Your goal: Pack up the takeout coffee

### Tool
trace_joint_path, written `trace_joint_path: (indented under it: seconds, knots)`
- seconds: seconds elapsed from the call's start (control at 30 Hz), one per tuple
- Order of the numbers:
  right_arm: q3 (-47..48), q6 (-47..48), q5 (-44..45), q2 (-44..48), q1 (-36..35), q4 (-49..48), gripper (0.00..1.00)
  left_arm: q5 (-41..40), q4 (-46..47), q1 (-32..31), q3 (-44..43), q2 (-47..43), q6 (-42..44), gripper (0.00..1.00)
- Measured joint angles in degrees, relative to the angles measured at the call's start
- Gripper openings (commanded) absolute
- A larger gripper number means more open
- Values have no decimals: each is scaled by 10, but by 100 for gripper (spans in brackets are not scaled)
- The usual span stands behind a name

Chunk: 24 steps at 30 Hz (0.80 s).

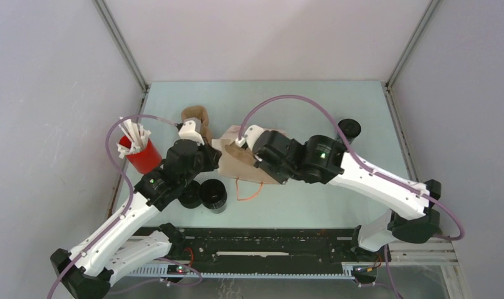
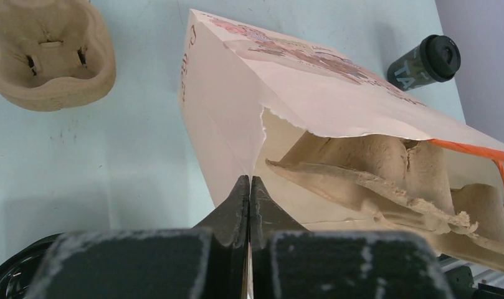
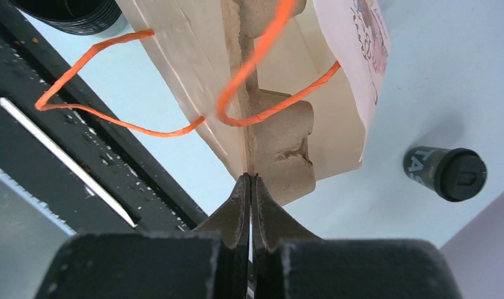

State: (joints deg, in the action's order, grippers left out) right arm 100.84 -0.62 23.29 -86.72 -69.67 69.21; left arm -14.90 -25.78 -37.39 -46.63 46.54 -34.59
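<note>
Beige paper bag [image 2: 224, 112] standing upright; we see left gripper [image 2: 250, 180] pinched shut on its rim, right gripper on the pulp carrier's edge; black lidded cup [image 1: 349, 129] far right.

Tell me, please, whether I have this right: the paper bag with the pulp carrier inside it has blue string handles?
Not quite. The string handles are orange, not blue, as the right wrist view shows. The rest stands: the paper bag does have the pulp carrier inside it.
</note>
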Motion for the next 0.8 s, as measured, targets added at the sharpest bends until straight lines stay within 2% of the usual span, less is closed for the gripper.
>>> trace_joint_path:
  seconds: [0.33,0.7,0.8]
  knots:
    - [53,-20,-137,-2,102,42,0,21,0,0,-19,9,16,0]
    - [214,-74,-280,-108,179,134,0,57,17,0,-18,9,35,0]
    - [228,-89,-320,-133,196,152,0,61,20,0,-15,7,37,0]
